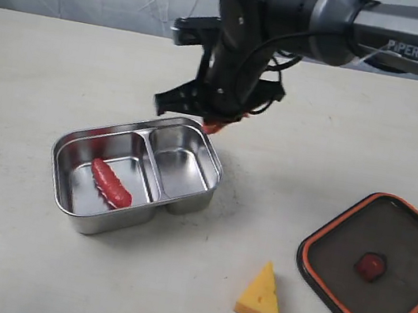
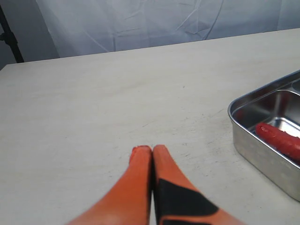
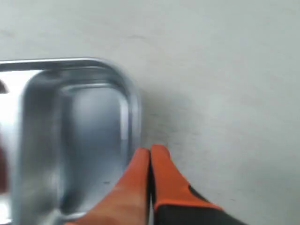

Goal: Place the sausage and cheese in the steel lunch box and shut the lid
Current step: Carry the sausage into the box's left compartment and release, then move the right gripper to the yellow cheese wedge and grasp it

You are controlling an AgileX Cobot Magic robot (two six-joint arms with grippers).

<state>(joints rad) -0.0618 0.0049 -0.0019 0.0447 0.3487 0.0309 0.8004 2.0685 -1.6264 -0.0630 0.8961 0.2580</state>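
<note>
Sausage [image 1: 111,183]: lies in the bigger, left compartment of the box; this part looks done.
Left gripper [image 2: 147,149]: fingers pressed together with nothing in them, well above the bare table [image 1: 48,65], with the box near; not seen in the exterior view.
Box [image 1: 114,221]: on the table left of middle; its smaller right compartment holds nothing.
Right gripper [image 3: 151,151]: fingers pressed together, holding nothing, hanging just past the box's far rim by the small compartment.
Cheese [image 1: 260,295]: on the table, nearer the camera and to the right of the box, apart from it; not yet packed.
Lid [image 1: 403,245]: flat on the table at far right, well apart from the box; not yet on.
Remaining: cheese in, then lid on.
In the way: nothing lies between cheese and box; only the right arm hangs above the box's far side.
</note>
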